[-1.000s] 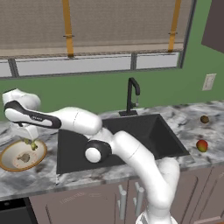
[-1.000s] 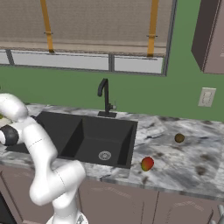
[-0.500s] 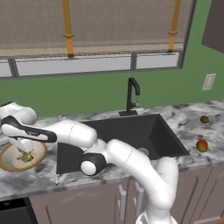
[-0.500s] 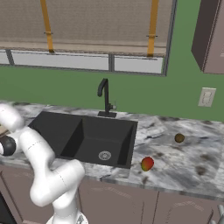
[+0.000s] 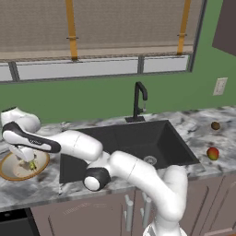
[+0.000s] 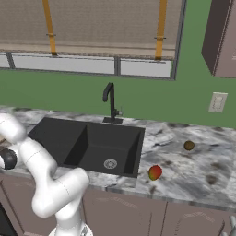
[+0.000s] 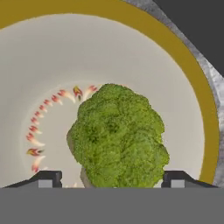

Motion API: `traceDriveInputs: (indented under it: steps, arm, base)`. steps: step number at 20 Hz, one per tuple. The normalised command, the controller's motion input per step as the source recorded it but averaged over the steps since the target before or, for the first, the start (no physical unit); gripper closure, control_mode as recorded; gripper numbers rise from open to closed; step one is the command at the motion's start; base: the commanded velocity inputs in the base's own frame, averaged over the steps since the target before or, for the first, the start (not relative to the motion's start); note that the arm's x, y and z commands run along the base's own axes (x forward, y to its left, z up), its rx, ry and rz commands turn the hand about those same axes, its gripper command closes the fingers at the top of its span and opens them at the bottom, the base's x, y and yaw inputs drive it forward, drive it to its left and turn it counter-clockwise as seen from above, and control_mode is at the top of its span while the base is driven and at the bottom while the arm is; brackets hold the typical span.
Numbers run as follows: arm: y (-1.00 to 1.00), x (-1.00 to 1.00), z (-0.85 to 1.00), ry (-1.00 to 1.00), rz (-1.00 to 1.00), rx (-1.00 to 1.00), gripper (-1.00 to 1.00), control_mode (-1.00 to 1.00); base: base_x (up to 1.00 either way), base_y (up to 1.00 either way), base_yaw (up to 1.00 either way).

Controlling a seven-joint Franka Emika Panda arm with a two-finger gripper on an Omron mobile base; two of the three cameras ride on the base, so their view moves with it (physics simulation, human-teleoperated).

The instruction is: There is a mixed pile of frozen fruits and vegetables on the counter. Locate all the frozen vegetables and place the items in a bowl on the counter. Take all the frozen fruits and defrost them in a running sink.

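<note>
Hanging over the bowl (image 5: 18, 166) at the counter's (image 5: 193, 124) far left end, the hand (image 5: 28, 162) has its fingers spread wide on either side of the broccoli (image 7: 118, 138) lying in the bowl. Far off right, beyond the black sink (image 5: 133, 143), sit the red-orange fruit (image 5: 212, 153) and brown fruit (image 5: 215, 125), below a green wall and window.
</note>
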Motion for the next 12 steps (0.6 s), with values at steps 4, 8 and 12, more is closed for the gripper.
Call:
traceDriveInputs:
  steps: [4,8,12]
  arm:
    - [0.00,-0.41,0.58,0.20,-0.02,-0.08,-1.00,-1.00]
    - [-0.02,-0.08,0.93,0.19,-0.03,-0.19,-1.00,-1.00]
    - [-0.88,-0.66,0.63,0.05,-0.07,-0.15,-1.00,-1.00]
  base:
    - [0.00,0.00,0.00]
    - [0.00,0.00,0.00]
    - [0.00,0.00,0.00]
